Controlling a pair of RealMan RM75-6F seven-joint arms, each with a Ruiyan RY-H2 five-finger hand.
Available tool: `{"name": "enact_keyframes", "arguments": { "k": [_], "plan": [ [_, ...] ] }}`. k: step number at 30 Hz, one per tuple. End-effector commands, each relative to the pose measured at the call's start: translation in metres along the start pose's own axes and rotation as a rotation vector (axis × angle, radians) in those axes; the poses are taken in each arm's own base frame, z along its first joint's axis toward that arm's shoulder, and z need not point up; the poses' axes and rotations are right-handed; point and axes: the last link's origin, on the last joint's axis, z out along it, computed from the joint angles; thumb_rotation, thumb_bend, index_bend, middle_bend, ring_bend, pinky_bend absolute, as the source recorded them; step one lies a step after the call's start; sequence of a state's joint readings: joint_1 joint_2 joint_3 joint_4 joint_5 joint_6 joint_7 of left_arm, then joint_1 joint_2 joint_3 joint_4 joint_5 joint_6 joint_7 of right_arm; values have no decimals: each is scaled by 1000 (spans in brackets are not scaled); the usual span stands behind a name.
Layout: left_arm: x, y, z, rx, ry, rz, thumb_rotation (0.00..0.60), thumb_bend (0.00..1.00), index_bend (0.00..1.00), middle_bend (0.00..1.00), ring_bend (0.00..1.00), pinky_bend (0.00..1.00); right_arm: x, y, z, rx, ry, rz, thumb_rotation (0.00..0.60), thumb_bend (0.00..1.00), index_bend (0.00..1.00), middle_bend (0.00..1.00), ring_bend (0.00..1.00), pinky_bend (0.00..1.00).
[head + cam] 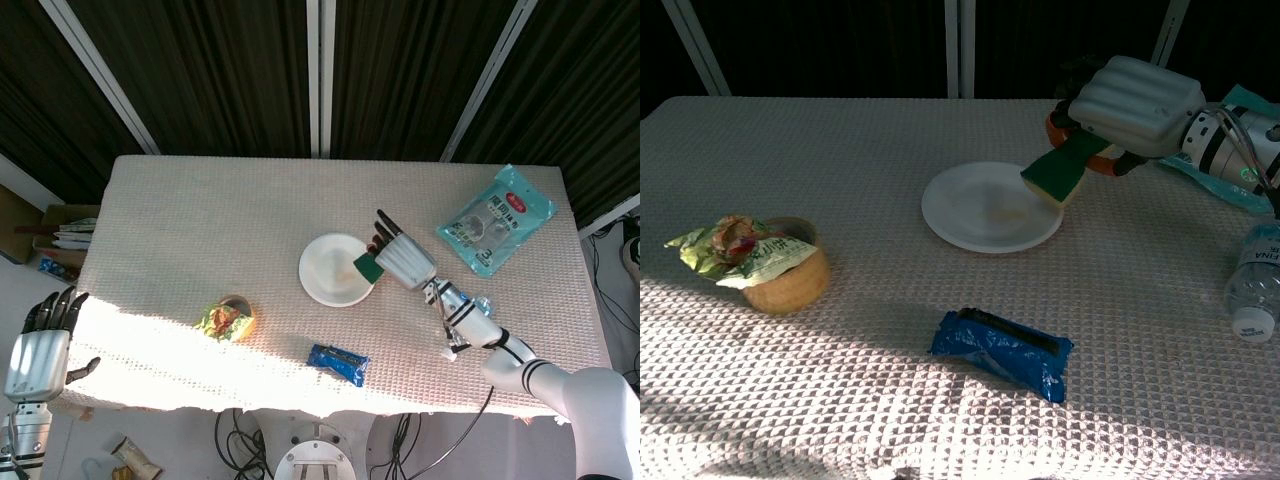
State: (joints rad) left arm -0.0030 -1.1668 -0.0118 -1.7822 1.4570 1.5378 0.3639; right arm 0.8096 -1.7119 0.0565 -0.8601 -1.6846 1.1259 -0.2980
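Note:
My right hand grips a green and yellow sponge and holds it tilted above the right edge of the white plate. My left hand hangs beside the table's left front corner, fingers apart and nothing in it. The chest view does not show it.
A wooden bowl with a crumpled green wrapper stands left of centre. A blue snack pack lies near the front edge. A clear bottle lies at the right, a teal packet at the far right.

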Motion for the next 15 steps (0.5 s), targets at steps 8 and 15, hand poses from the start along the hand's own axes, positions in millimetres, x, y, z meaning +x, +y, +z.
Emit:
{"name": "enact_keyframes", "arguments": {
  "k": [8,15],
  "plan": [
    [-2,-9,-2,8,-2,-9,600,92,126,56,62,140,-1,-45,29,18,-7,-158,600,342,688,489,209,84],
    [-4,-13,-4,12,-4,-16,600,93,126,56,62,140,-12,-60,32,-4,-60,-174,600,341,687,505,217,33]
  ]
}}
